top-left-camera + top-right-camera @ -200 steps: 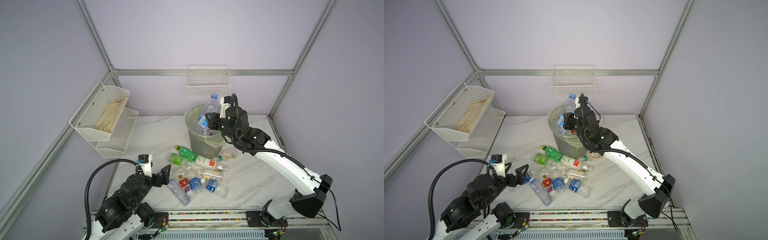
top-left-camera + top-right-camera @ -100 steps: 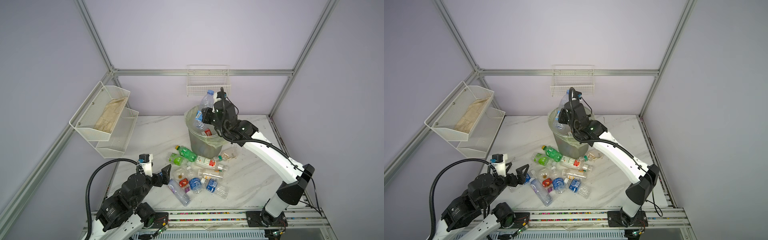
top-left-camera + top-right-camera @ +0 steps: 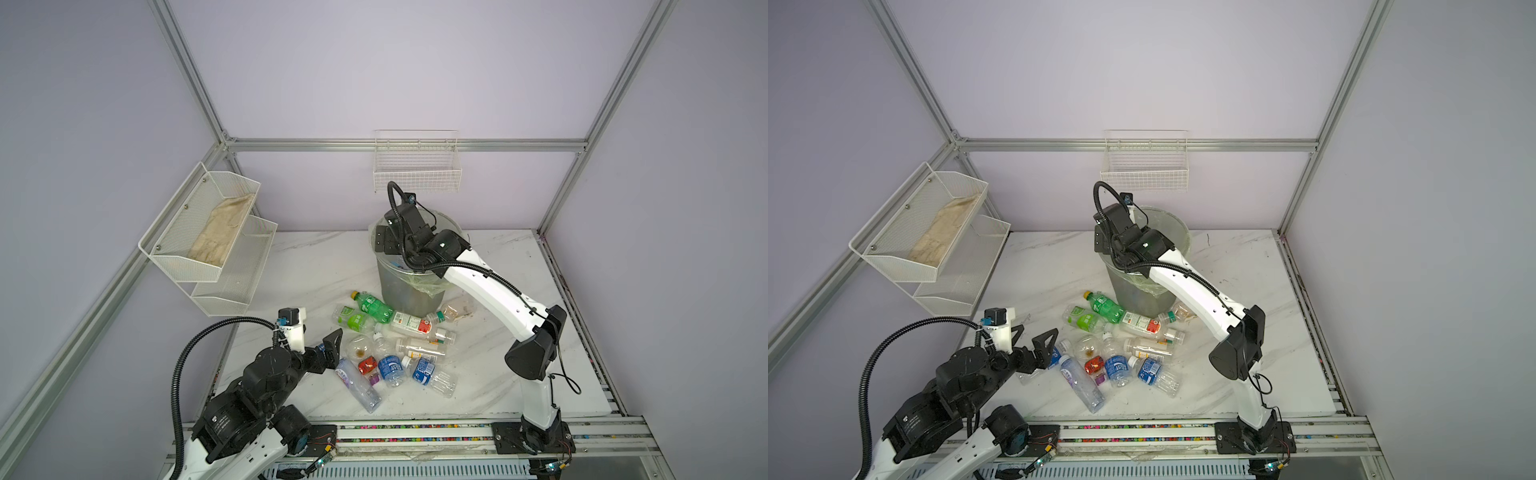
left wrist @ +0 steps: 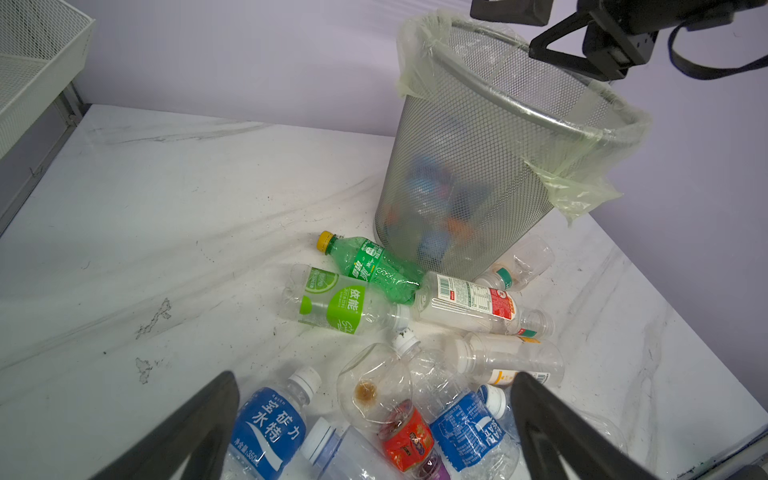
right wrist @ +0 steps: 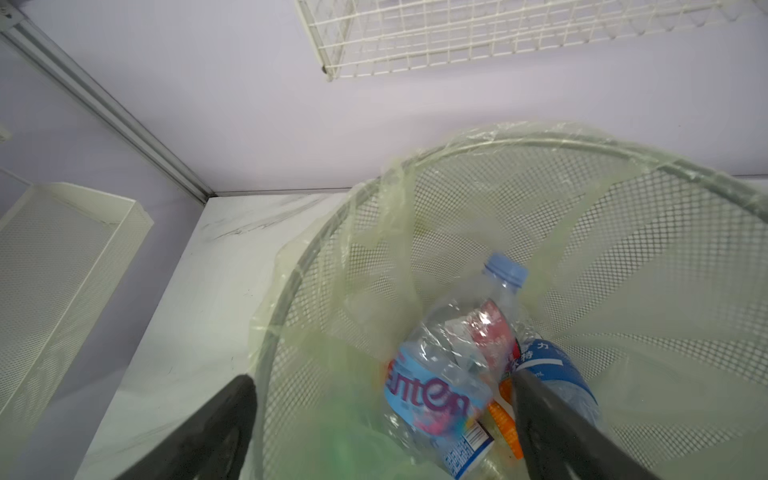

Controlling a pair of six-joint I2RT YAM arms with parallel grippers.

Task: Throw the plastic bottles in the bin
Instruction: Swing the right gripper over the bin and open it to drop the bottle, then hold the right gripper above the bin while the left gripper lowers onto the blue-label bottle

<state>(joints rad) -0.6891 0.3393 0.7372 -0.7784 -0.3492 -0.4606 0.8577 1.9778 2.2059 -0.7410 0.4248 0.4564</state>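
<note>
Hovering over the mouth of the bin [image 3: 399,291] goes my right hand [image 5: 382,376], fingers spread wide and nothing pinched between them! Down inside the pale-green liner, in the right wrist view, a crumpled clear bottle with a light-blue label [image 5: 436,395] and a light-blue cap lies among the others. A dark-blue-labelled bottle [image 5: 557,374] is just beside it, with something orange under them. The bin stands at the far middle of the counter [image 3: 316,266]. Through its mesh, in the left wrist view, I make out only blurred blue and orange shapes near the bottom. My left hand [image 4: 374,376] hangs low at the near left, also spread wide and empty, above the near edge of the bottles strewn on the counter. Out there: a green bottle with a yellow cap [image 4: 374,266] right at the foot of the bin, a clear one with a lime-green label [image 4: 336,305] just beside it, a white-and-red-labelled one [image 4: 469,301] to the right. Nearer to me lie a blue-labelled bottle [image 4: 270,428], a red-labelled bottle [image 4: 409,440] and a second blue-labelled bottle [image 4: 469,428], all on their sides.
</note>
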